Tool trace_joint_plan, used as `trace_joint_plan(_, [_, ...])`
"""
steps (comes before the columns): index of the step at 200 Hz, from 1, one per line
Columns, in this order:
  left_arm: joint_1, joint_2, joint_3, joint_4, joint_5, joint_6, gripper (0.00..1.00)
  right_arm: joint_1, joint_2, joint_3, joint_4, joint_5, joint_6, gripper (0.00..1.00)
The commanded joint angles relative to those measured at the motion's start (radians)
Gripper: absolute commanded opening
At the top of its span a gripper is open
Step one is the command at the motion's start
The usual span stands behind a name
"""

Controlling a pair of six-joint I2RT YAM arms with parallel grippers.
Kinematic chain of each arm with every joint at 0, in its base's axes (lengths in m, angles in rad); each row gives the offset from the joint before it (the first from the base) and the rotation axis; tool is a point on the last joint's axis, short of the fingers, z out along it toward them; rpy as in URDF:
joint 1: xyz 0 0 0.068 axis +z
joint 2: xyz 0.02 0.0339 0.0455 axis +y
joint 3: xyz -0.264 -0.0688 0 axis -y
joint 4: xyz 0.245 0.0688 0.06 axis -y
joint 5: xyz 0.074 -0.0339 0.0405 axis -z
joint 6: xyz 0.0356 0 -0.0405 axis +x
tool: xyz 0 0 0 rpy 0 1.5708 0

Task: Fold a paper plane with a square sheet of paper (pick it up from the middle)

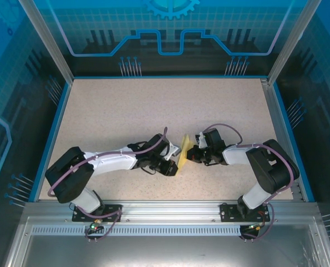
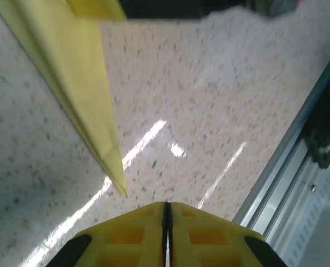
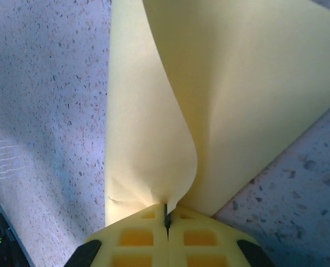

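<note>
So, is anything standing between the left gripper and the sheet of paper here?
Nothing visible does. The paper is pinched in the right gripper. In the left wrist view, only bare tabletop shows between its pointed corner and the slightly open left gripper.

Smooth, matt yellow paper (image 3: 237, 100).
Speckled table (image 2: 220, 94), shiny in streaks; yellow plastic on right gripper (image 3: 166, 214); dull grey metal rail (image 2: 298, 183).

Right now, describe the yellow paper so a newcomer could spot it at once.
On the speckled table, look at the middle near the front edge. There the right gripper pinches the sheet of paper. It is the one pale yellow, thin, curling thing there.
</note>
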Motion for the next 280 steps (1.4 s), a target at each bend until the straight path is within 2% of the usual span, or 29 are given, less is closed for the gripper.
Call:
trace_joint_plan(1, [0.024,0.039,0.042,0.077,0.009,-0.029,0.12,0.005,0.052,-0.016,-0.071,0.067,-0.021,0.0])
trace_joint_plan(69, [0.028,0.193,0.087,0.144,0.0,-0.026,0.11,0.007,0.062,-0.012,-0.067,0.062,-0.022,0.0])
trace_joint_plan(129, [0.028,0.247,0.069,0.115,-0.002,0.004,0.11,0.008,0.072,-0.006,-0.066,0.058,-0.023,0.0])
trace_joint_plan(216, [0.018,0.3,0.034,0.055,-0.09,0.064,0.07,0.01,-0.01,0.004,-0.134,0.08,-0.037,0.0])
trace_joint_plan(246, [0.014,0.293,0.013,0.058,-0.091,0.065,0.06,0.002,-0.049,0.01,-0.181,0.1,-0.055,0.06])
trace_joint_plan(260, [0.007,0.284,0.004,0.063,-0.096,0.076,0.06,-0.004,-0.08,0.008,-0.194,0.1,-0.055,0.12])
trace_joint_plan(280, [0.004,0.274,-0.008,0.07,-0.1,0.088,0.06,-0.01,-0.141,0.01,-0.237,0.106,-0.063,0.14])
